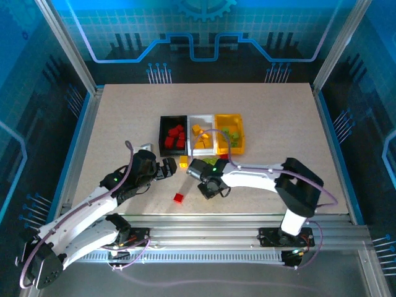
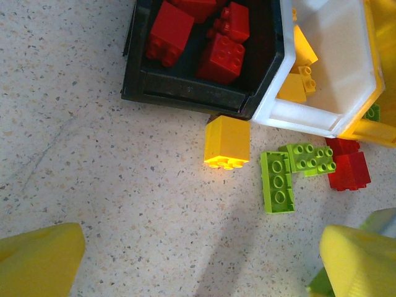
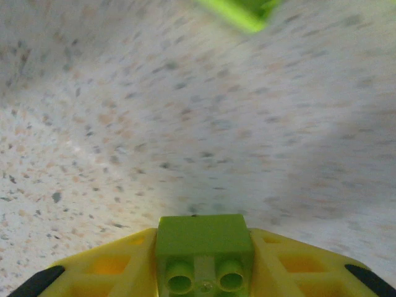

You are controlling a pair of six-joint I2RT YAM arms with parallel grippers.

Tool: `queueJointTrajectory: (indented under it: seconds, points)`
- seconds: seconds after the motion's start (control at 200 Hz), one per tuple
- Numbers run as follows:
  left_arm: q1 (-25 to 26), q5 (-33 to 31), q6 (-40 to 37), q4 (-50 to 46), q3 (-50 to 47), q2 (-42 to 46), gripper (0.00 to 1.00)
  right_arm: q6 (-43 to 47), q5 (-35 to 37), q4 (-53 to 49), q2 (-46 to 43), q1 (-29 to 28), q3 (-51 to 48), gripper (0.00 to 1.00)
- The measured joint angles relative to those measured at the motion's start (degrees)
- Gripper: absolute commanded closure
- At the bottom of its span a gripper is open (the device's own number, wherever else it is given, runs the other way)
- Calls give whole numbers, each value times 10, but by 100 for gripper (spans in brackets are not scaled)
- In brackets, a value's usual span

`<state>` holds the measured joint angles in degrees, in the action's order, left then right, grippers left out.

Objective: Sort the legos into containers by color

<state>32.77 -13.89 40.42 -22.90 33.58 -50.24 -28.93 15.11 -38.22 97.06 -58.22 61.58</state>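
Okay so, biggest first: the bench (image 1: 124, 124) has three bins touching in a row at the far middle, with the black bin (image 1: 162, 133) on the left, the white bin (image 1: 202, 117) in the middle and the yellow bin (image 1: 229, 116) on the right. Reds, yellow-oranges and greens sit in them in that order.

The left gripper (image 2: 198, 272) hangs spread wide and empty on the near side of the black bin. The right gripper (image 3: 204, 263) is pinching a lime green brick (image 3: 204, 247); I can't tell if it's off the bench.

The top view gives one lone red brick (image 1: 179, 198) between the arms, but the right arm covers the loose pile. The left wrist view counts that pile:
- one yellow brick (image 2: 227, 143) just beside the black bin
- two green bricks (image 2: 277, 182)
- a red lump (image 2: 348, 167), maybe two bricks
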Motion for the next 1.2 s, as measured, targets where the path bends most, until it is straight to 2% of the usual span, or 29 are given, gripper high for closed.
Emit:
queueJointTrajectory:
  seconds: [0.155, 0.27, 0.405, 0.55, 0.65, 0.861, 1.021, 1.196]
  points:
    - [0, 2, 0, 0, 0, 0, 1, 1, 18, -3, -98, 85, 12, 61]
    - [0, 2, 2, 1, 0, 0, 1, 0, 21, 3, -120, 168, 41, 61]
    - [0, 2, 2, 0, 0, 0, 1, -1, 20, 14, -90, 240, 74, 61]
    - [0, 4, 2, 1, 0, 0, 1, -6, 21, 18, 3, 282, 141, 60]
    - [0, 7, 2, 1, 0, 0, 1, -11, 20, 19, 64, 297, 185, 56]
    - [0, 13, 2, 0, 0, 0, 1, -20, 9, 18, 115, 309, 218, 26]
    - [-1, 16, 2, 0, 0, 0, 1, -18, 1, 22, 85, 298, 209, 18]
    - [-2, 17, 2, 0, 0, 0, 1, -21, -15, 42, -25, 252, 128, 15]
